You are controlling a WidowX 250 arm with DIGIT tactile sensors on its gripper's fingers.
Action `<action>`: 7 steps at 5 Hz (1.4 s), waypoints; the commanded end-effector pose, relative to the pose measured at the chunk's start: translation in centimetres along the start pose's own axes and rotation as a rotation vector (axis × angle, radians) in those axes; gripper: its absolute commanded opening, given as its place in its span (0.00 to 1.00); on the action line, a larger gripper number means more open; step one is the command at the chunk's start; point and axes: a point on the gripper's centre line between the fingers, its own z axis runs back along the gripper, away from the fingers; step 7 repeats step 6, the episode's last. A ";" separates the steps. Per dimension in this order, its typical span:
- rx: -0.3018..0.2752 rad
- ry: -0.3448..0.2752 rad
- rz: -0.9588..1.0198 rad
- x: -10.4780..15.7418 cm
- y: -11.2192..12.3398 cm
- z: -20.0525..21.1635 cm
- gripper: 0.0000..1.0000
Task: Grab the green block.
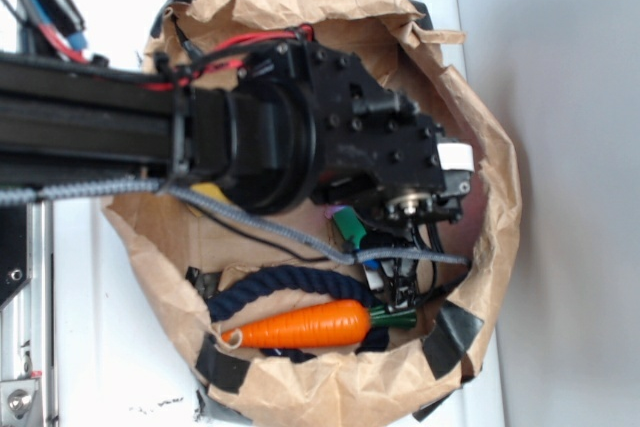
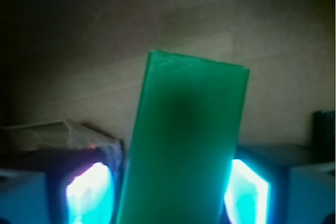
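Observation:
The green block [image 2: 184,145], a smooth flat slab, fills the middle of the wrist view. It runs lengthwise between my two glowing blue fingertips [image 2: 89,192], and its long edges meet the pads on both sides. My gripper [image 2: 170,195] is shut on it. In the exterior view only a small part of the green block [image 1: 349,227] shows under the black wrist, inside the paper bag. The gripper [image 1: 388,279] reaches down just above the carrot's leafy end, and the arm hides most of it.
A crumpled brown paper bag [image 1: 495,197] rings the work area on a white surface. Inside it lie an orange toy carrot [image 1: 300,325] and a dark blue rope [image 1: 262,285] near the front wall. A yellow bit [image 1: 207,190] peeks from under the arm.

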 end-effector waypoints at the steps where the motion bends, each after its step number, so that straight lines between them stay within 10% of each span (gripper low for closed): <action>1: -0.012 -0.017 -0.009 0.6 -0.3 0.3 0.00; 3: -0.069 -0.030 -0.086 -1.6 0.5 7.5 0.00; 5: 0.003 -0.148 -0.081 -4.8 0.1 15.3 0.00; 6: -0.006 -0.210 -0.095 -4.4 -0.1 14.6 0.29; 7: -0.006 -0.210 -0.095 -4.4 -0.1 14.6 0.29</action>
